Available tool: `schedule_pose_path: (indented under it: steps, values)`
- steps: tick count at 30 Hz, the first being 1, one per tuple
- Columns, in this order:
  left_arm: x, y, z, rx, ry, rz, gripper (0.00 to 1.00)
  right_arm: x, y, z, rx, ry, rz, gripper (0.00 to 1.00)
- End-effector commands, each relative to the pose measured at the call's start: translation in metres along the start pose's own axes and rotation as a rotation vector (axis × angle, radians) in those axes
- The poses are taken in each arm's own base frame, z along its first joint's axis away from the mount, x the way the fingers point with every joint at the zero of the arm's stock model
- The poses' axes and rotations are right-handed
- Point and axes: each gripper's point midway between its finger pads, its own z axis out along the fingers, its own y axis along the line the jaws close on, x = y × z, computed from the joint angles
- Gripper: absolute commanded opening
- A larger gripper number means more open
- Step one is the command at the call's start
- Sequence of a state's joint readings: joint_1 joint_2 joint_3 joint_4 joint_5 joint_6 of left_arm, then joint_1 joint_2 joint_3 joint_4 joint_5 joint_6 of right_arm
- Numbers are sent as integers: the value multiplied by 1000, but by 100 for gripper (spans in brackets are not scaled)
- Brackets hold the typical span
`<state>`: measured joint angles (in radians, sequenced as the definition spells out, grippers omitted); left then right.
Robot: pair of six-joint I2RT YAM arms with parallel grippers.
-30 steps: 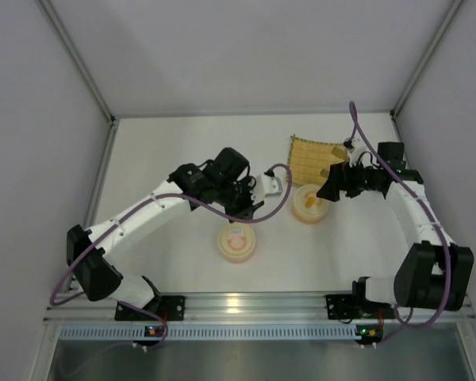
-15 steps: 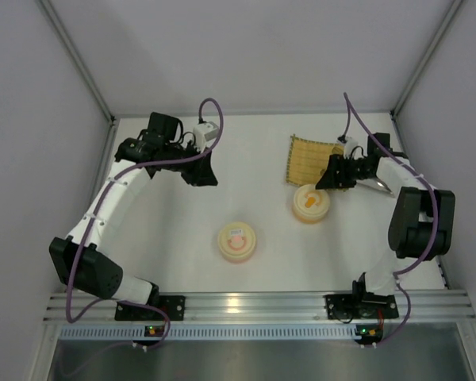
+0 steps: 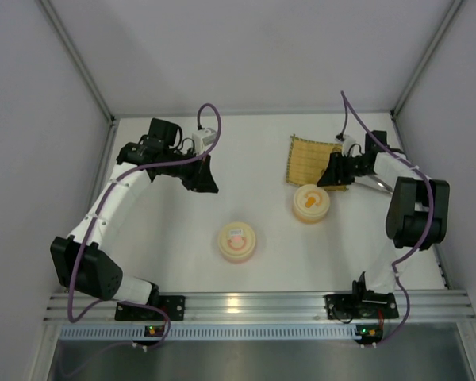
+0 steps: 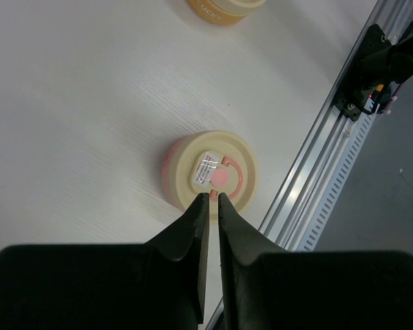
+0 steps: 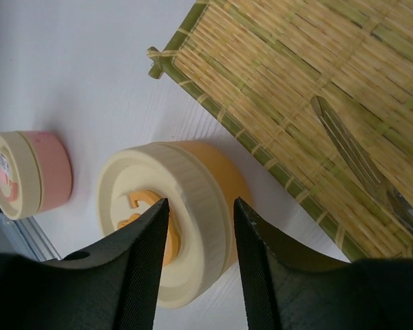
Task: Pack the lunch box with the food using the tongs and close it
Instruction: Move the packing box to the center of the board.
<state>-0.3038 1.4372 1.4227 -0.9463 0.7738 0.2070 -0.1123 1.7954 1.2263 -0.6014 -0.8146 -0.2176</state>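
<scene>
The white-shelled left arm [image 3: 111, 198] and its twin, the white-shelled right arm [image 3: 387, 167], both have chunky black joint housings [image 3: 416, 210] and a loose purple cable [image 3: 210, 105] (loops right off the wrist). Wedge-shaped matte black fingers [image 4: 186, 240], black bases [image 3: 135, 300], plus a small white wrist box [image 3: 207, 136].

the tongs [image 5: 349, 148] run off the right wrist view's edge; the bamboo mat [image 5: 296, 75] is cropped there too.
</scene>
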Motion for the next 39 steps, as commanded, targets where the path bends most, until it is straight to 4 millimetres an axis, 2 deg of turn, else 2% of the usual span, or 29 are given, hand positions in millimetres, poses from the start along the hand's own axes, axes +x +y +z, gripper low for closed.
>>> schedule_pose_path:
  steps: [1, 7, 12, 17, 21, 25, 28, 33, 39]
  values:
    - [-10, -10, -6, 24, -51, 44, 15, -12, 0, 4, -29, -20, -85, 42]
    - [-7, -6, -4, 10, -42, 48, 15, 5, 5, 11, -56, 40, -105, 34]
    - [-1, -3, 0, 7, -36, 35, 15, 25, 19, 16, -97, 82, -123, 31]
    - [3, 3, 4, -5, -34, 23, 15, 47, 51, 31, -146, 145, -181, 22]
    - [10, 9, 8, -21, -18, 12, 17, 57, 70, 42, -178, 166, -206, 20]
    - [21, 19, 13, -52, 1, -18, 23, 68, 92, 52, -219, 196, -255, 17]
    - [23, 25, 14, -67, -3, -45, 27, 78, 103, 56, -245, 225, -277, 15]
    - [25, 30, 14, -70, -12, -77, 27, 93, 113, 59, -276, 281, -330, 10]
    - [25, 32, 15, -74, -13, -73, 27, 112, 113, 50, -296, 337, -374, 8]
